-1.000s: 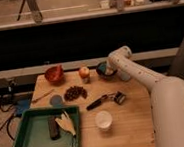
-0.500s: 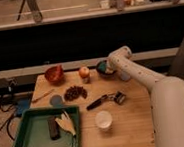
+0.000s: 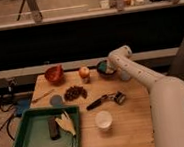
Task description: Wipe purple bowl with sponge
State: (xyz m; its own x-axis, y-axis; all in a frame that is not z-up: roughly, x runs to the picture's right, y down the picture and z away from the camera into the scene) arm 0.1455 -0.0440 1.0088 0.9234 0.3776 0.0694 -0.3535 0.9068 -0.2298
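The purple bowl is dark and stands at the back of the wooden table, right of an apple. The teal-green sponge shows inside the bowl's mouth. My white arm reaches in from the right and bends down over the bowl. The gripper sits at the bowl's right rim, right by the sponge. Its tips are hidden against the dark bowl.
An orange-red bowl and an apple stand at the back left. A dark heap of small pieces, a pale grey-blue flat piece, a black-handled tool and a white cup lie mid-table. A green tray holds a dark bar and a yellowish item.
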